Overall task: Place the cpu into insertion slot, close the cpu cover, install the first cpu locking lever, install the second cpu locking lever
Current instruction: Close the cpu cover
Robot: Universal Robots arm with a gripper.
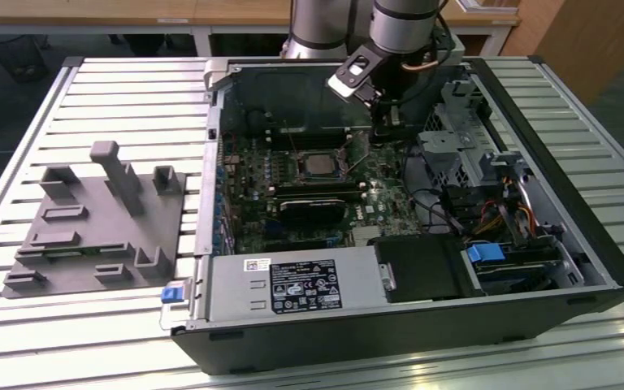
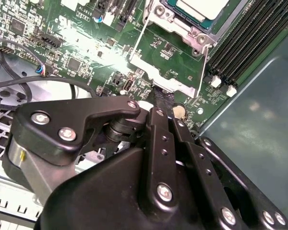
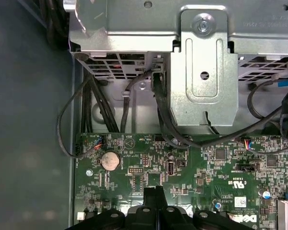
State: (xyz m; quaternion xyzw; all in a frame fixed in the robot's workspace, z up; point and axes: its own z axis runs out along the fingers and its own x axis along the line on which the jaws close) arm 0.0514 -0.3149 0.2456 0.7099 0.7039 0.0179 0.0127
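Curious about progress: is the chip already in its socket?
Yes, in the second wrist view the cpu lies inside the insertion slot.

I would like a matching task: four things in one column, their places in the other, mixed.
1 cpu
2 gripper
3 grey fixture
4 coin battery

A on the slatted table, outside the case
B flat on the green board, near its corner
C in the insertion slot
D over the board, beside the slot

Pairs: 1-C, 2-D, 3-A, 4-B
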